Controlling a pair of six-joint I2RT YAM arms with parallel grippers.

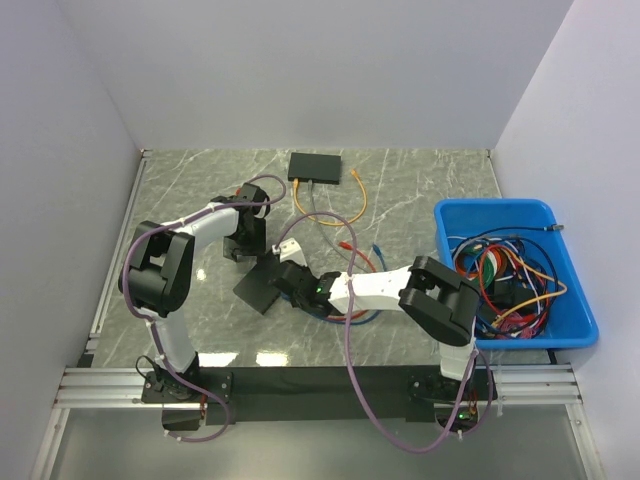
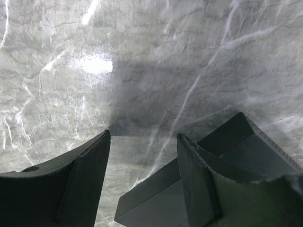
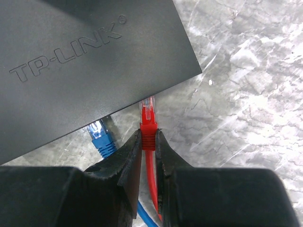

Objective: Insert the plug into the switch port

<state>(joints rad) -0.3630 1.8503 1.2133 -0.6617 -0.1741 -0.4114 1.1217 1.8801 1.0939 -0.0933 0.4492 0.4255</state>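
The black TP-LINK switch (image 3: 85,61) lies flat on the marble table; in the top view it (image 1: 256,290) sits left of centre. My right gripper (image 3: 148,137) is shut on the red plug (image 3: 148,124) by its boot, and the clear tip of the plug is at the switch's near edge. A blue plug (image 3: 100,135) sits at the same edge to the left. My left gripper (image 2: 142,137) is open and empty, low over the table, with a corner of the switch (image 2: 156,194) just beside its right finger (image 2: 199,179).
A second black switch (image 1: 315,166) with yellow cables lies at the back of the table. A blue bin (image 1: 455,225) full of coloured cables stands at the right. Red and blue cables trail under my right arm (image 1: 350,312).
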